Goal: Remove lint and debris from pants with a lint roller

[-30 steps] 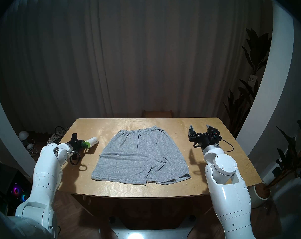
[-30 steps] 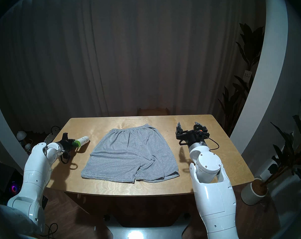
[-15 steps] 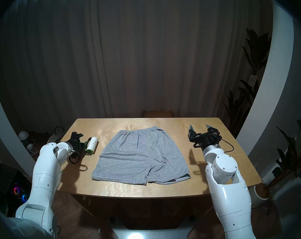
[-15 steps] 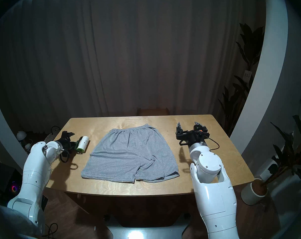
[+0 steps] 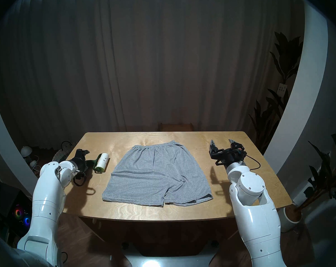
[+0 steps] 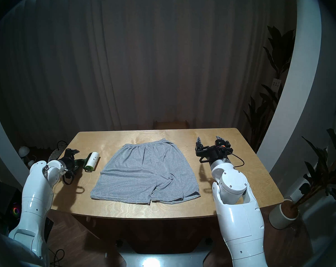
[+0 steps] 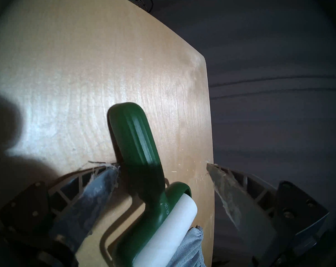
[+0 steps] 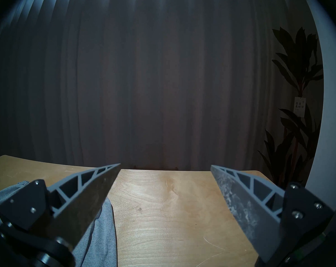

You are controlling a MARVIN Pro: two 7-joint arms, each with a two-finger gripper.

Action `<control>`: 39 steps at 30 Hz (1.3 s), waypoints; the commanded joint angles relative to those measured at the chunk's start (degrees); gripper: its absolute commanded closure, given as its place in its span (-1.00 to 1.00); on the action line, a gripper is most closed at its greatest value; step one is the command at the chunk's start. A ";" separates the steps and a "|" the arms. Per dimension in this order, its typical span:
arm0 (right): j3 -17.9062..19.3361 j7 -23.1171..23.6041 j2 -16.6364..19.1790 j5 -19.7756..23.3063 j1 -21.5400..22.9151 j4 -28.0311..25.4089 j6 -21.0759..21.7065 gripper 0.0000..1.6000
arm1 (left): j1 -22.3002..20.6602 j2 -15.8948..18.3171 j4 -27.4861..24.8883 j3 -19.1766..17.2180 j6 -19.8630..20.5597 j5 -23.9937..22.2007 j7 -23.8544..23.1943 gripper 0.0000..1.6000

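I have let go of the lint roller (image 5: 101, 163); it lies beside the pants (image 5: 156, 173).
My left gripper (image 7: 161, 166) is now spread and backing off, right gripper (image 5: 221, 142) also spread: rolling seems finished.

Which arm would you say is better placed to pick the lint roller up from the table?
The left. Its open left gripper already straddles the lint roller; the right gripper is across the shorts.

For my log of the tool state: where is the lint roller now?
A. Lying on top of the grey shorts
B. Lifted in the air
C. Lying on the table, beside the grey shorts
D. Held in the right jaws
C: the lint roller lies on the table beside the shorts, not on them.
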 commanded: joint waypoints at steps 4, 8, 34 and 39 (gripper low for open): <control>0.20 0.71 0.10 0.66 1.08 -0.78 -0.48 -1.00 | 5.85 2.11 -8.65 0.28 -3.31 6.07 -1.76 -1.00; -0.01 0.64 0.29 0.26 1.20 -0.40 -0.67 -1.00 | 5.95 4.61 -11.60 2.28 -3.82 10.86 -1.91 -1.00; -0.89 1.79 0.82 -0.39 1.96 2.88 -0.10 -1.00 | 8.32 10.28 -27.89 17.85 -10.35 39.75 -3.79 -1.00; -1.61 2.02 1.04 -1.21 2.28 3.36 -0.27 -1.00 | 8.92 11.28 -28.51 20.79 -11.47 44.58 -4.06 -1.00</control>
